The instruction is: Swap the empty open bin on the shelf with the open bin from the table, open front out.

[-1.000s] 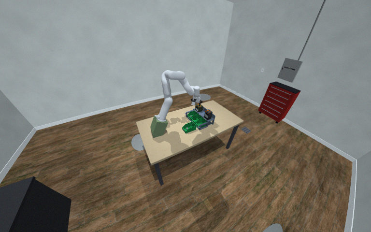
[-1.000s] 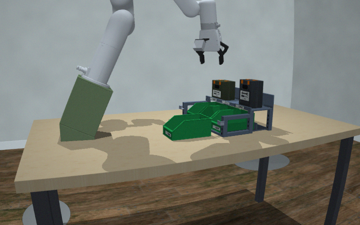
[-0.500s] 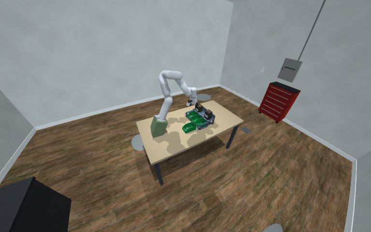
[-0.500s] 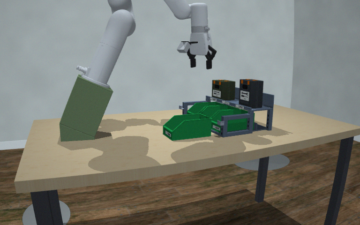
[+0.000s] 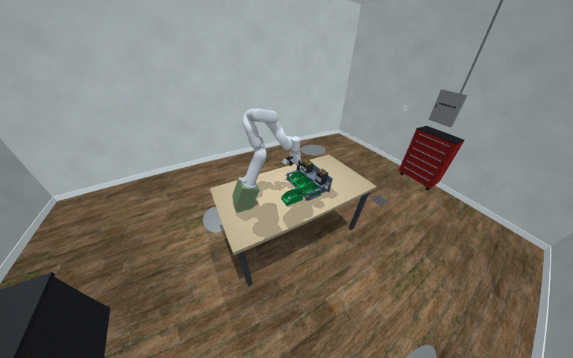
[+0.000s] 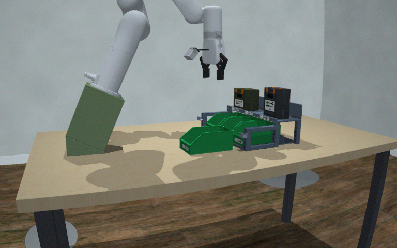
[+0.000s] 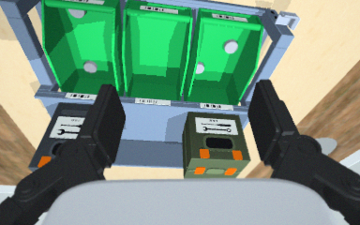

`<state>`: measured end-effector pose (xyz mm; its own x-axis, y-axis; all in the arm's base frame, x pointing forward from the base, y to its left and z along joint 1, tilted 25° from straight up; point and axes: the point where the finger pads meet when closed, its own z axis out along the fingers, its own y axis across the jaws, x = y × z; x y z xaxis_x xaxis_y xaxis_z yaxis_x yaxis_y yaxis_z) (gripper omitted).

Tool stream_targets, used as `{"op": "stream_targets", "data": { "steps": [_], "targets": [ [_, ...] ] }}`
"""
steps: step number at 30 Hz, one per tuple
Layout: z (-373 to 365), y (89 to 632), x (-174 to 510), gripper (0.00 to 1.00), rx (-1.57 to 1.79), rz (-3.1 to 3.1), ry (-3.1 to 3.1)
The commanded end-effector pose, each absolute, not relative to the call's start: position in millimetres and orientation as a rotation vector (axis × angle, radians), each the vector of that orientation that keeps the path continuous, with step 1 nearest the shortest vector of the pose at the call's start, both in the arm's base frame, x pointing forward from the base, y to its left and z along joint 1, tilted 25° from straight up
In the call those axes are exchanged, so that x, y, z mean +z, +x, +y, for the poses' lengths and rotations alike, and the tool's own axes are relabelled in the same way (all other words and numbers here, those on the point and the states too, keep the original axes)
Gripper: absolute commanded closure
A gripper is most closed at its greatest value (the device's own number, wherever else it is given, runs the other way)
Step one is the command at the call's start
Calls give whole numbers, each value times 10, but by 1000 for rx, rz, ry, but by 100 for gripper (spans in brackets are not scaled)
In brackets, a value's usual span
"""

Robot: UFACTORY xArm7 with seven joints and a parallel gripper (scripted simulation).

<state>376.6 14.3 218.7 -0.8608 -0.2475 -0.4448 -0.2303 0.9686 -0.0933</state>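
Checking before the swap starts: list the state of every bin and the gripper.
Gripper: open, empty, above the shelf.
Middle shelf bin: seated, empty.
Left shelf bin: seated, holds round parts.
Right shelf bin: seated, holds round parts.
Table bin: upright on table.

The top view looks down from high in a room corner, far off, taking in the whole table (image 5: 338, 168) and floor. The exterior view sits low and near, just off the table's front edge, facing level across it toward the back wall. The wrist view looks straight down past the two spread fingers onto the shelf (image 7: 155, 122) below them. All three share the shelf and its green bins (image 6: 208, 140).
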Motion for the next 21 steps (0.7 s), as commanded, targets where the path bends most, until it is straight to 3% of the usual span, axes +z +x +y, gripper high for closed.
{"op": "stream_targets", "data": {
  "steps": [1, 21],
  "targets": [
    [126, 3702, 2133, 0, -50, 2665, -278],
    [62, 3520, 1953, 0, -47, 2707, -111]
  ]
}}
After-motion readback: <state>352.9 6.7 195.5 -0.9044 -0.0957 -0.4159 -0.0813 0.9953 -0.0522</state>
